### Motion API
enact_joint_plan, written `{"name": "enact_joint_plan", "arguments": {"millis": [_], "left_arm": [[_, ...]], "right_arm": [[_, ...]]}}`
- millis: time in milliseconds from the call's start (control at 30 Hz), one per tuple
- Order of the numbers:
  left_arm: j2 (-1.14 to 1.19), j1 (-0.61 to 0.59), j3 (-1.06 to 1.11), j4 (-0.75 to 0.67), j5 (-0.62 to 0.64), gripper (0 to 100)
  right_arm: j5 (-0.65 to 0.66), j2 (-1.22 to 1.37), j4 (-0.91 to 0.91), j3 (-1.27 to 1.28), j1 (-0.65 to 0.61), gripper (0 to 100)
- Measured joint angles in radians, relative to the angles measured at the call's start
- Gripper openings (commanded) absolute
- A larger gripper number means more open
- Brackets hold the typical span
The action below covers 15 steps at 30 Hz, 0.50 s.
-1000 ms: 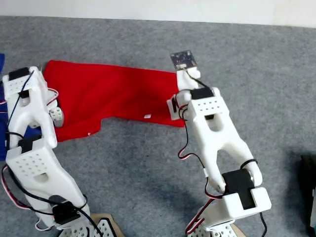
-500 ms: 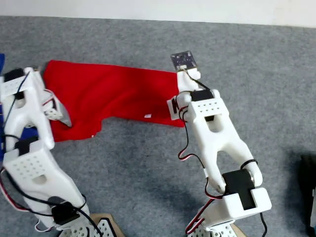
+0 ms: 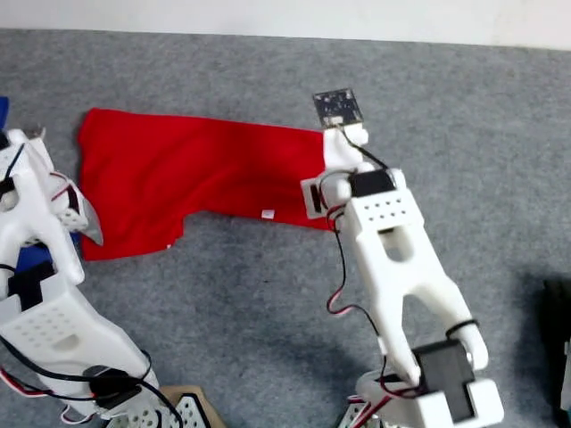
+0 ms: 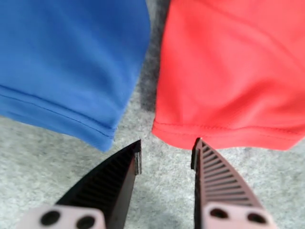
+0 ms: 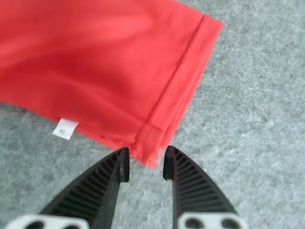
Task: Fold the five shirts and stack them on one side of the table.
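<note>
Noted two tan base plates (image 3: 192, 406) under the white arms at the near edge, cut off by the frame. Found a grey, felt-like table cover (image 3: 259, 312) running from there to the far side.

Saw the left gripper (image 4: 166, 152) released, jaws spread, over bare grey just short of two hems. Placed the blue shirt (image 4: 66, 62) on the left and the red shirt (image 4: 228, 71) on the right, with a narrow strip of grey between them.

Saw the right gripper (image 5: 145, 164) likewise unclenched, jaws a little apart, with the red shirt's near right corner lying just at the fingertips. Could not tell whether touching. Spotted a small white tag (image 5: 65, 129) on the near hem, left of that corner.

Found the red shirt spread flat and long across the middle of the table, deeper at its left end. Met a pale wall strip (image 3: 268, 13) beyond the far edge.

Lost most of the blue shirt behind the left arm and past the left frame edge. Could not make out a dark shape (image 3: 560, 339) cut off at the right.
</note>
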Motion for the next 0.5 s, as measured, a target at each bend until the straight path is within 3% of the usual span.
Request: {"name": "enact_joint_plan", "arguments": {"millis": [233, 433, 500], "left_arm": [[0.002, 0.014, 0.16, -0.152, 0.0, 16], [0.0, 0.02, 0.206, -0.221, 0.0, 11], [0.0, 0.023, 0.207, -0.227, 0.0, 9]], "right_arm": [[0.0, -0.064, -0.029, 0.078, -0.014, 12.9], [0.0, -0.069, -0.078, 0.112, -0.014, 0.7], [0.0, -0.069, -0.081, 0.112, -0.014, 0.8]]}}
